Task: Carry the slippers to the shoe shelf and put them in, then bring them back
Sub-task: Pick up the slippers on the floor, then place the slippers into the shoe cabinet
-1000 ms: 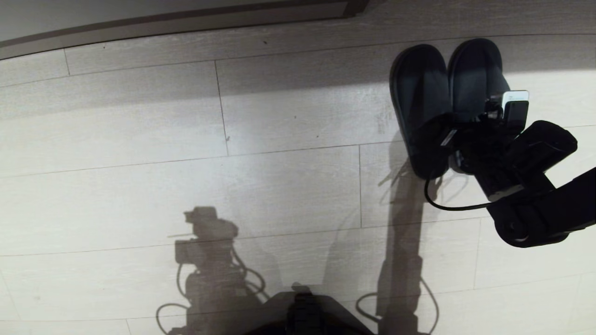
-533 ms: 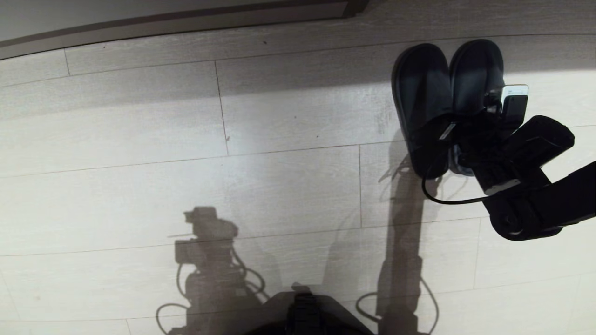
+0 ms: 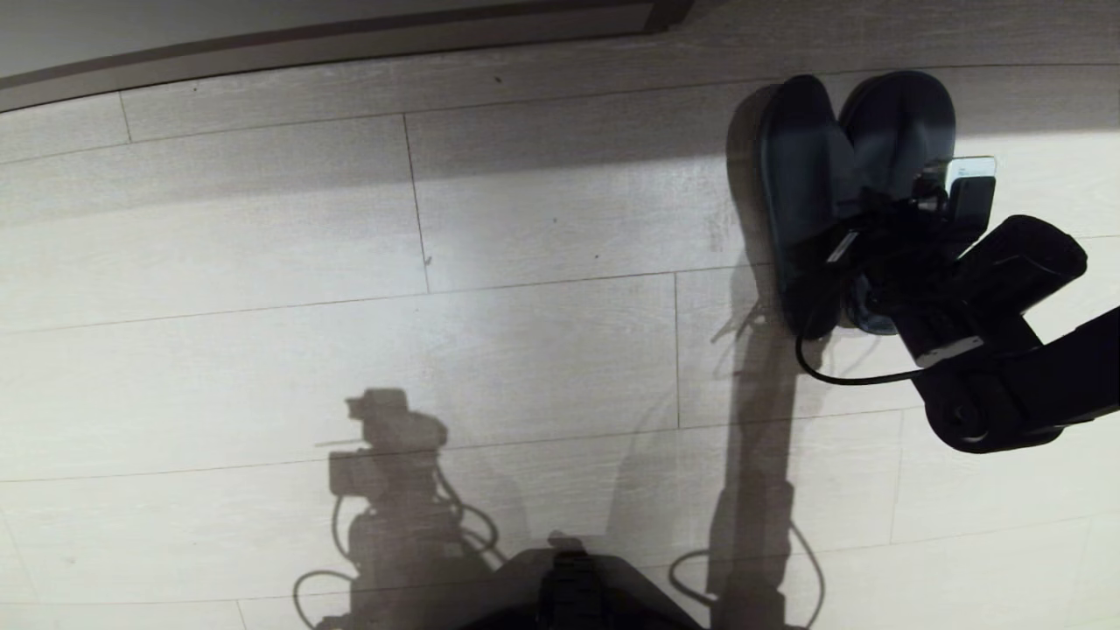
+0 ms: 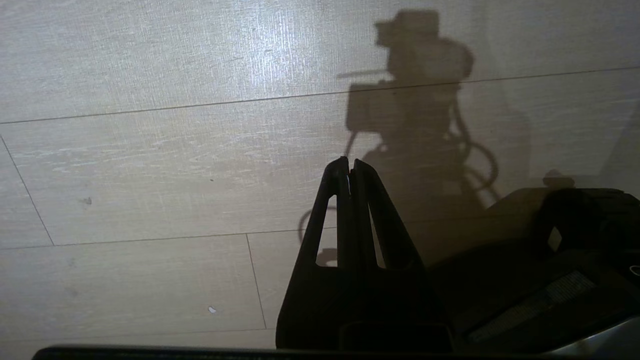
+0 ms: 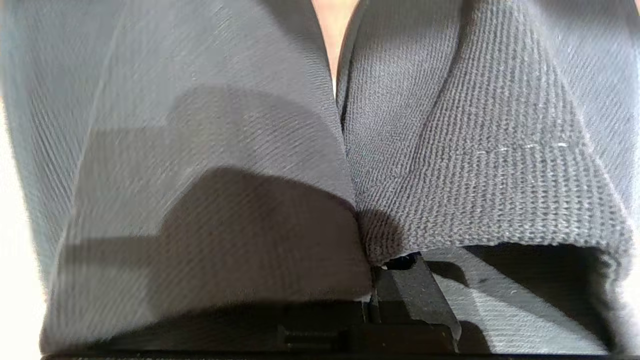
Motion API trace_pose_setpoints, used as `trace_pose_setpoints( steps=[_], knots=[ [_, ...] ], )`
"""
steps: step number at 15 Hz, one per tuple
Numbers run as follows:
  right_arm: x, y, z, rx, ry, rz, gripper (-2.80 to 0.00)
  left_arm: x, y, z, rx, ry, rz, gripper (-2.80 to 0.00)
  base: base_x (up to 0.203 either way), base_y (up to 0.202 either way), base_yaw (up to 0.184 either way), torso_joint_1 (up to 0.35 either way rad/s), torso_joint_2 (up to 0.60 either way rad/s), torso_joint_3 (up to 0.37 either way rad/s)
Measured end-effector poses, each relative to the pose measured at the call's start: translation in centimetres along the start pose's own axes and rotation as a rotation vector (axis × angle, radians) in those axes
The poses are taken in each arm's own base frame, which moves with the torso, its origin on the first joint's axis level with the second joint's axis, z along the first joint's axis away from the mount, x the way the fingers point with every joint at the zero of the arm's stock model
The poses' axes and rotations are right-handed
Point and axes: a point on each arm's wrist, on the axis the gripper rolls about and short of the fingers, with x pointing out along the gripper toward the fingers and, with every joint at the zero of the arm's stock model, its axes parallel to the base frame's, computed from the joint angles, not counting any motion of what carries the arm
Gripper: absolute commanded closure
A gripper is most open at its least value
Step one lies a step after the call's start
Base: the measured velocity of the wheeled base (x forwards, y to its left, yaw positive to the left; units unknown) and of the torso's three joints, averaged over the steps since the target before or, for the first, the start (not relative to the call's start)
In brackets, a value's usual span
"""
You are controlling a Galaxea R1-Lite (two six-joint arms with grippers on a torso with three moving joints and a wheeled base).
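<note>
The two dark slate-grey slippers lie side by side on the pale plank floor at the far right of the head view, toes pointing away from me. My right gripper reaches in from the right and is shut on their adjoining inner edges. The left slipper is tipped up on its edge against the right slipper. In the right wrist view the two cloth uppers meet at the gripper, and one black finger shows under the right upper. The shoe shelf is out of view. My left gripper hangs shut over bare floor.
A dark skirting strip runs along the wall at the far edge of the floor. My base sits at the near edge, with arm shadows across the planks. A black cable loops below the right wrist.
The right gripper's jaws have closed on the slippers' inner edges. The left slipper has been pulled in and tipped up against the right one. The left arm has not moved.
</note>
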Motion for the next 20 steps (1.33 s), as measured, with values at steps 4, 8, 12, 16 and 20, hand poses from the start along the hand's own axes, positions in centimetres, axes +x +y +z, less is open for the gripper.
trace_pose_setpoints(
  steps=[4, 8, 12, 16, 20],
  knots=[
    [-1.0, -0.2, 3.4, 0.002, -0.012, 0.014, 0.00, 0.0, 0.0, 0.0, 0.000, 0.000, 0.000, 0.00, 0.000, 0.000, 0.000, 0.000, 0.00, 0.000],
    [-4.5, -0.6, 8.7, 0.003, 0.051, 0.056, 0.00, 0.0, 0.0, 0.0, -0.001, 0.000, 0.000, 0.00, 0.000, 0.000, 0.000, 0.000, 0.00, 0.000],
    [-9.8, -1.1, 13.6, 0.013, 0.126, 0.077, 0.00, 0.0, 0.0, 0.0, -0.002, 0.000, 0.000, 0.00, 0.000, 0.000, 0.000, 0.000, 0.00, 0.000],
    [-16.8, -1.5, 16.0, 0.024, 0.197, 0.083, 0.00, 0.0, 0.0, 0.0, -0.001, 0.000, 0.000, 0.00, 0.000, 0.000, 0.000, 0.000, 0.00, 0.000],
    [-23.5, -2.0, 17.1, 0.022, 0.209, 0.054, 0.00, 0.0, 0.0, 0.0, -0.002, 0.000, 0.000, 0.00, 0.000, 0.000, 0.000, 0.000, 0.00, 0.000]
  ],
)
